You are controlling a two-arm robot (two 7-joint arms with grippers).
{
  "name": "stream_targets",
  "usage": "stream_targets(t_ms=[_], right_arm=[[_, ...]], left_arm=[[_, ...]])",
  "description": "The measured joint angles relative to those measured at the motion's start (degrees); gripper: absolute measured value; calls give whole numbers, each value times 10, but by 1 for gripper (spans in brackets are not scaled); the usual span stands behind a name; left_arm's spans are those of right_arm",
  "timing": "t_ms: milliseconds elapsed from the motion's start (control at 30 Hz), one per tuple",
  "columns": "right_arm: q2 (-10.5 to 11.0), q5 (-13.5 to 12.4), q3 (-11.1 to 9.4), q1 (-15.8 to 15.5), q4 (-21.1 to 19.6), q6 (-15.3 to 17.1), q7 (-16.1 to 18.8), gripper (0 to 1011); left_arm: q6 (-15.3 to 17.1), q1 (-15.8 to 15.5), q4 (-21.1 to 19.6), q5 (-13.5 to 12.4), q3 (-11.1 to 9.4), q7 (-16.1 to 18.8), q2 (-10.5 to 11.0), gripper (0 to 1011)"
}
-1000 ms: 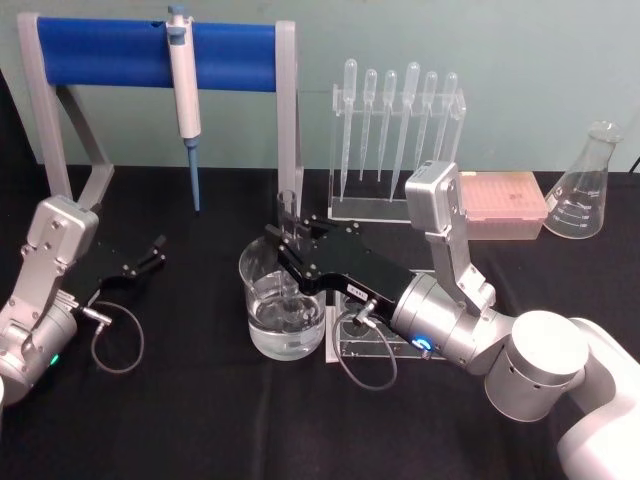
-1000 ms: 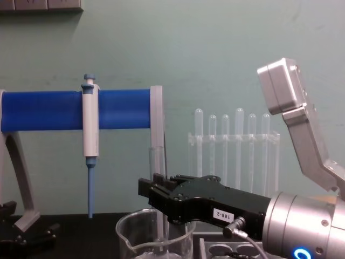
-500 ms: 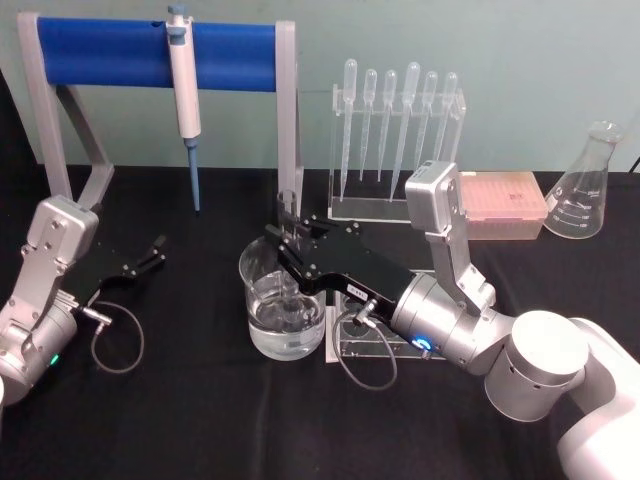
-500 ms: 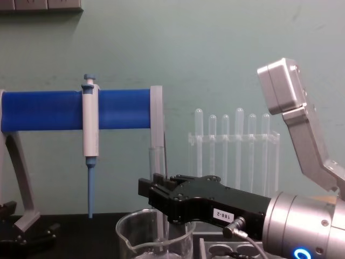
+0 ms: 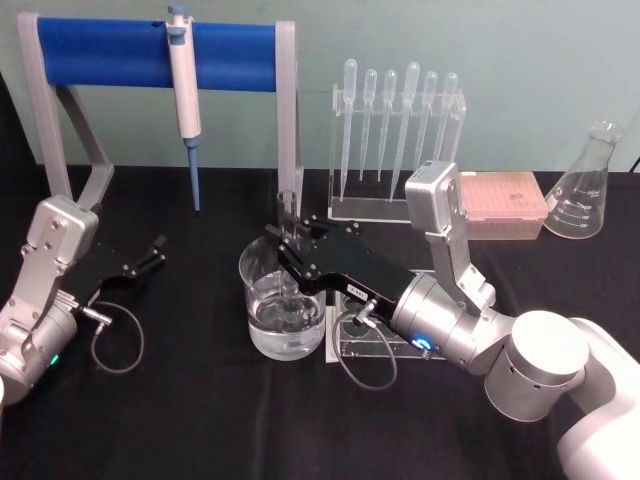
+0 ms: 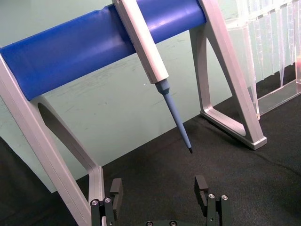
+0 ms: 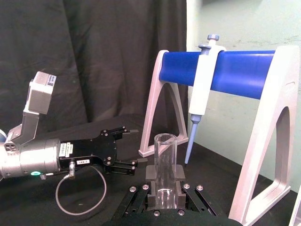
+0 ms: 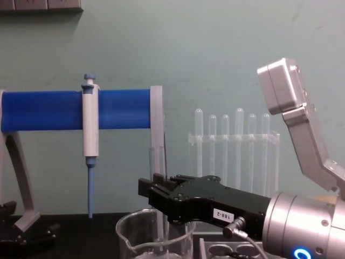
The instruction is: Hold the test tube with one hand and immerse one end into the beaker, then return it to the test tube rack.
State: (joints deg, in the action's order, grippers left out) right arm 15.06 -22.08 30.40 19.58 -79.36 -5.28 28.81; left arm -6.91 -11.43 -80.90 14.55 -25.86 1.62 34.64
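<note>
The right gripper (image 5: 290,243) is clamped on the test tube (image 7: 164,169), one finger on each side of the glass, and reaches in from the right so that its fingertips sit above the far side of the beaker (image 5: 284,303). The tube stands upright: its long axis runs vertically, with the open mouth above the fingers and the rounded end pointing down into the beaker. In the chest view the tube (image 8: 157,186) passes down behind the beaker rim (image 8: 156,246), so the lower end lies inside the glass wall; whether it has reached the liquid cannot be told. The relation governing the coming move is therefore vertical: the beaker lies directly below the gripper, and the tube's axis lines up with the beaker opening, near its far wall. As a judgement, any further travel should stay along that axis, since sideways drift would bring the tube against the rim. The left gripper (image 5: 152,250) is held still well to the left above the black table (image 5: 180,420), fingers apart and holding nothing, near the blue stand (image 5: 150,45) and farther from the beaker than the right one.
</note>
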Motion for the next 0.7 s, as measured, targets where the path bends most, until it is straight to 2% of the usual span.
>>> stream_targets(t_ms=[700], right_arm=[[0, 0, 0, 0, 0, 0, 0, 224]], left_arm=[[0, 0, 0, 0, 0, 0, 0, 1000]])
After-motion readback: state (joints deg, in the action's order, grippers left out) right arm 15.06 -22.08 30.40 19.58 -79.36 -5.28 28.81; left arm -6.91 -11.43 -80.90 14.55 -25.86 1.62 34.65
